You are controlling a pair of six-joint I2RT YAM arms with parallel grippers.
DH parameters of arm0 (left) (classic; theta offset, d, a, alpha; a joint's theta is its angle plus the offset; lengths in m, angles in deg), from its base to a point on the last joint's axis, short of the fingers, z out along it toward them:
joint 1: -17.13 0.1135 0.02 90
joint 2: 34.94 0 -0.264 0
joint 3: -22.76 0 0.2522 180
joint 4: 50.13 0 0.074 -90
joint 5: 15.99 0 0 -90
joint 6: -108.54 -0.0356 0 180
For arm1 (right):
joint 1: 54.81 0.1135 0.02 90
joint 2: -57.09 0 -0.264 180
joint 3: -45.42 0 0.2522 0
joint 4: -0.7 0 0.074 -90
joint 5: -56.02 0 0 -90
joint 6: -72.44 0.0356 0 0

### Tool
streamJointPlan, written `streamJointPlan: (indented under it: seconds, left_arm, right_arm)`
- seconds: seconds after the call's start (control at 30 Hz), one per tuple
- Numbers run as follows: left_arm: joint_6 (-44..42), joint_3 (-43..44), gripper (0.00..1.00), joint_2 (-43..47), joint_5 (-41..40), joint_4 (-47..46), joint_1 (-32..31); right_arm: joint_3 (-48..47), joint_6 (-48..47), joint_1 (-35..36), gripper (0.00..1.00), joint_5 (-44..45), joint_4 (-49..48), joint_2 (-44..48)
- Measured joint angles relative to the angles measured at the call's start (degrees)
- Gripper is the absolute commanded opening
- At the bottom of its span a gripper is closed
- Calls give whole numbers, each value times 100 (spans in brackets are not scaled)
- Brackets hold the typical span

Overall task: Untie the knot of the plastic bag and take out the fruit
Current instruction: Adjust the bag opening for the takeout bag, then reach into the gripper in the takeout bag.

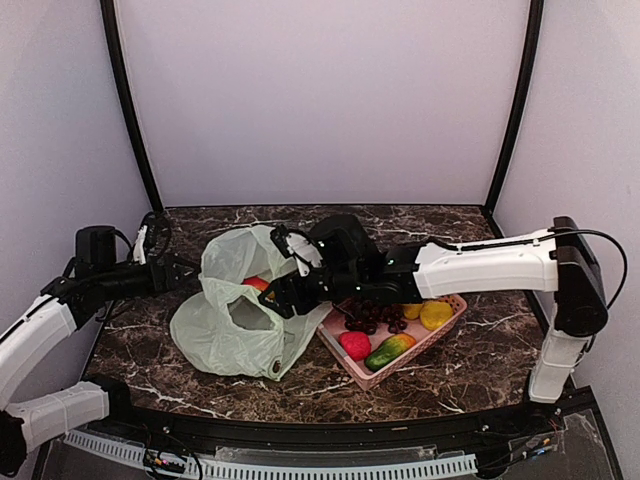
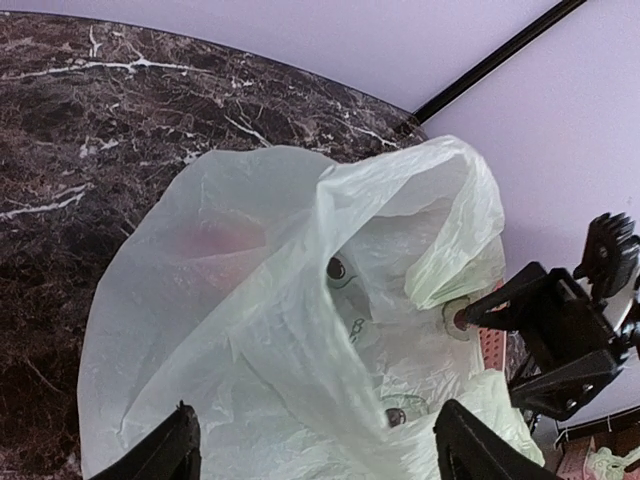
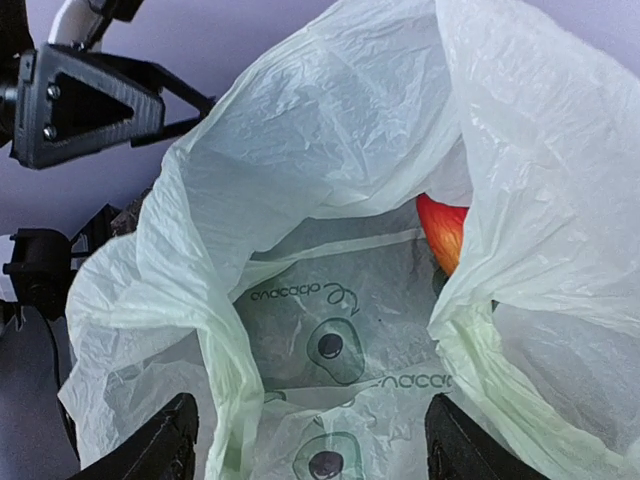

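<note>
The plastic bag (image 1: 235, 325) lies left of centre, crinkled, with its mouth gaping; no knot shows. One red fruit (image 1: 257, 283) sits inside near the far rim, and shows orange-red (image 3: 445, 230) in the right wrist view. My left gripper (image 1: 190, 270) is open at the bag's left edge, its fingers (image 2: 170, 455) wide apart over the film (image 2: 300, 330). My right gripper (image 1: 283, 272) hangs open over the mouth, its fingers (image 3: 165, 445) spread above the printed inner wall (image 3: 330, 300). Nothing is gripped.
A pink slotted basket (image 1: 452, 308) stands right of the bag, touching it, with dark grapes (image 1: 375, 315), a yellow piece (image 1: 436, 314), a red fruit (image 1: 354, 345) and a red-green mango (image 1: 390, 350). Black frame posts (image 1: 130, 110) rise at the back corners.
</note>
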State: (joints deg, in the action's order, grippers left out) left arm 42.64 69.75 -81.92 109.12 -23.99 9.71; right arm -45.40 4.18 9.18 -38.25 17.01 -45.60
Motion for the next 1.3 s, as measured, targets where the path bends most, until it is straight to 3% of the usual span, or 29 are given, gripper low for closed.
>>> streamJointPlan:
  seconds: [0.07, 0.2, 0.3, 0.43, 0.63, 0.77, 0.83, 0.9, 1.07, 1.17, 1.3]
  left_arm:
    - [96, 26, 83, 157, -31, -55, -22]
    - [337, 39, 86, 94, 13, -332, -74]
    - [400, 39, 89, -236, 57, -459, -190]
    - [479, 39, 91, -658, 168, -555, -385]
    - [671, 28, 90, -896, 407, -981, -643]
    - [737, -44, 76, -975, 466, -1189, -741]
    - [769, -96, 63, -1001, 485, -1222, -774]
    - [745, -151, 43, -1040, 507, -1233, -800]
    - [540, -269, 6, -1075, 533, -1108, -857]
    - [442, -330, 1, -1069, 551, -1034, -861]
    - [282, -387, 1, -1032, 551, -927, -879]
  right_arm:
    - [-31, 0, 22, 63, -140, -2, -166]
    - [-105, 79, 74, 33, -476, -7, -415]
    - [-149, 120, 116, 18, -678, -31, -496]
    - [-160, 155, 212, 8, -901, -157, -560]
    - [-350, 170, 361, 5, -1169, -247, -1032]
    - [-382, 173, 422, 5, -1244, -199, -1305]
    - [-382, 173, 431, 7, -1244, -188, -1335]
    - [-382, 170, 433, 14, -1241, -210, -1335]
    - [-341, 216, 433, 48, -1102, -186, -1296]
    - [-173, 210, 433, 63, -911, -94, -1073]
    - [-98, 151, 433, 69, -616, 52, -638]
